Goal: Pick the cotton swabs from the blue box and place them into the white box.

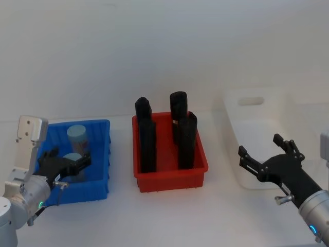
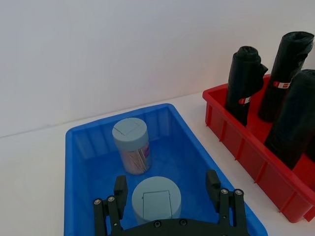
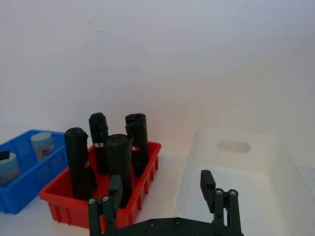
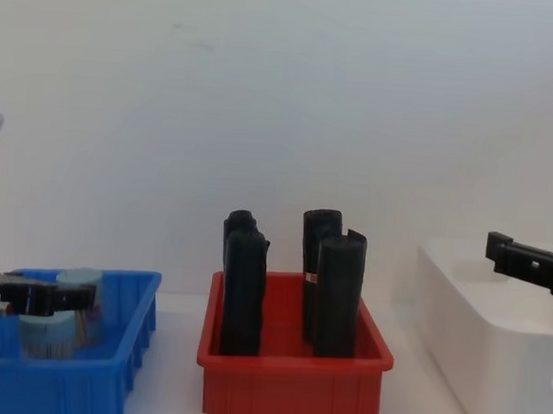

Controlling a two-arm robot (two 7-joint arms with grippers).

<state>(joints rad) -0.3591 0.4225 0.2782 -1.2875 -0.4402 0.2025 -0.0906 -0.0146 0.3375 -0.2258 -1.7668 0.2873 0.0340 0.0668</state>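
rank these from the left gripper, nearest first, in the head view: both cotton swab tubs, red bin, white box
1. Near cotton swab tub, inside the open left gripper, in the blue box.
2. Far cotton swab tub, just behind it.
3. Red bin, centre.
4. White box, far right.

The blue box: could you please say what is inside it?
Two cotton swab tubs: the farther tub and the nearer tub, framed by the open left end effector. The floor around them is visible.
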